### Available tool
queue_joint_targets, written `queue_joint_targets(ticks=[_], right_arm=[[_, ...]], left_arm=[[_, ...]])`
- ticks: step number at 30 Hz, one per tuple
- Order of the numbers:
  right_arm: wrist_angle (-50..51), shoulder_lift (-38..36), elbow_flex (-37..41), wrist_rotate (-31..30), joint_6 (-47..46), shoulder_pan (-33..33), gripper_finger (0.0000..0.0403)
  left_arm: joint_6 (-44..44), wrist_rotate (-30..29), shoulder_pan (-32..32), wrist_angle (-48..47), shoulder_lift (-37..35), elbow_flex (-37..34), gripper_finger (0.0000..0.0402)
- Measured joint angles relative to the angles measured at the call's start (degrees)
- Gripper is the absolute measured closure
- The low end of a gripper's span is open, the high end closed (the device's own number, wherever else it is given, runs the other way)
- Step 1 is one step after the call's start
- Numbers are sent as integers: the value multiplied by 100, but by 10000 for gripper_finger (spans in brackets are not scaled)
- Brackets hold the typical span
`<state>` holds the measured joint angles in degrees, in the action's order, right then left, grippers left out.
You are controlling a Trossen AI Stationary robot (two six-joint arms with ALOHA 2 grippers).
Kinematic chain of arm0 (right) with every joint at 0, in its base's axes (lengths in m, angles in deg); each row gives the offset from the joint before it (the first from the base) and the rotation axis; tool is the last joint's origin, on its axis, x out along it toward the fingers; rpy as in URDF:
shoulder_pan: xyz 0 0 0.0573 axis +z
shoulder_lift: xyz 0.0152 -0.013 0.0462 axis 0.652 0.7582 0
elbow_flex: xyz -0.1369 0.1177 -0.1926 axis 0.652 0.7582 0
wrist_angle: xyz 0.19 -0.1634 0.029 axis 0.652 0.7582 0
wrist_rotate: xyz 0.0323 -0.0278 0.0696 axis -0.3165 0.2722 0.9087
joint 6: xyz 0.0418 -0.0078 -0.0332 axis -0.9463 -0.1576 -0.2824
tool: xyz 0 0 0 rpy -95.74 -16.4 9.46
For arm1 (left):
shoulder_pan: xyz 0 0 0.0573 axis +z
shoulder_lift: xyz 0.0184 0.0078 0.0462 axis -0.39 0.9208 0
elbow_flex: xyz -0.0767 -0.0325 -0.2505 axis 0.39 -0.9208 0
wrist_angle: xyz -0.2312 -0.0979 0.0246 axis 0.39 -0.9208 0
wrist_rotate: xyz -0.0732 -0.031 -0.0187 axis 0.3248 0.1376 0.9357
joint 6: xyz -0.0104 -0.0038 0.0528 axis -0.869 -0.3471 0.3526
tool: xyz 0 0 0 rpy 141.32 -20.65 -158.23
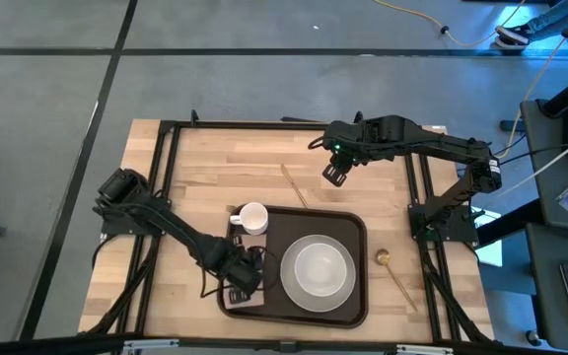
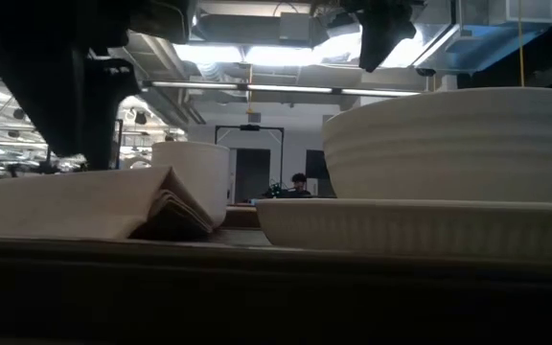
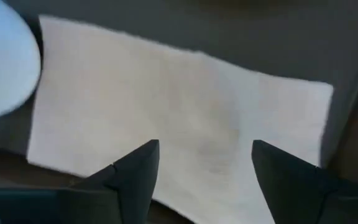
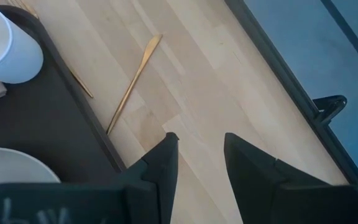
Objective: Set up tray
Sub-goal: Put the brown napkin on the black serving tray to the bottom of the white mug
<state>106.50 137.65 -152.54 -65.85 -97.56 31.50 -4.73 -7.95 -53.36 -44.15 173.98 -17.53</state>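
The dark brown tray (image 1: pixel 363 266) lies at the table's near middle. On it are a white bowl (image 2: pixel 458 144) set in a white plate (image 1: pixel 317 271), a white cup (image 1: pixel 252 217) at the far left corner, and a folded tan napkin (image 3: pixel 179 112) lying flat on the left part. My left gripper (image 3: pixel 204 162) hangs open just above the napkin, pointing down, fingertips apart over its middle. My right gripper (image 1: pixel 335 175) hovers open and high over the far table, with nothing between its fingers (image 4: pixel 166 155).
A gold knife (image 4: pixel 135 81) lies on the bare wood beyond the tray's far edge. A gold spoon (image 1: pixel 394 271) lies right of the tray. Black frame rails (image 1: pixel 166 177) run along the table's left and right sides. A person shows far off in the room (image 2: pixel 300 182).
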Motion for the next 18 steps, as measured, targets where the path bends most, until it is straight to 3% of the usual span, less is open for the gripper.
queue_joint_targets(ticks=[11, 18], right_arm=[[-93, 2, 0, 0, -42, 0, 271], [-214, -2, 243, 0, -87, 0, 271]], left_arm=[[970, 543, 204, 327, 946, 26, 158], [1596, 600, 363, 1021, 914, 11, 157]])
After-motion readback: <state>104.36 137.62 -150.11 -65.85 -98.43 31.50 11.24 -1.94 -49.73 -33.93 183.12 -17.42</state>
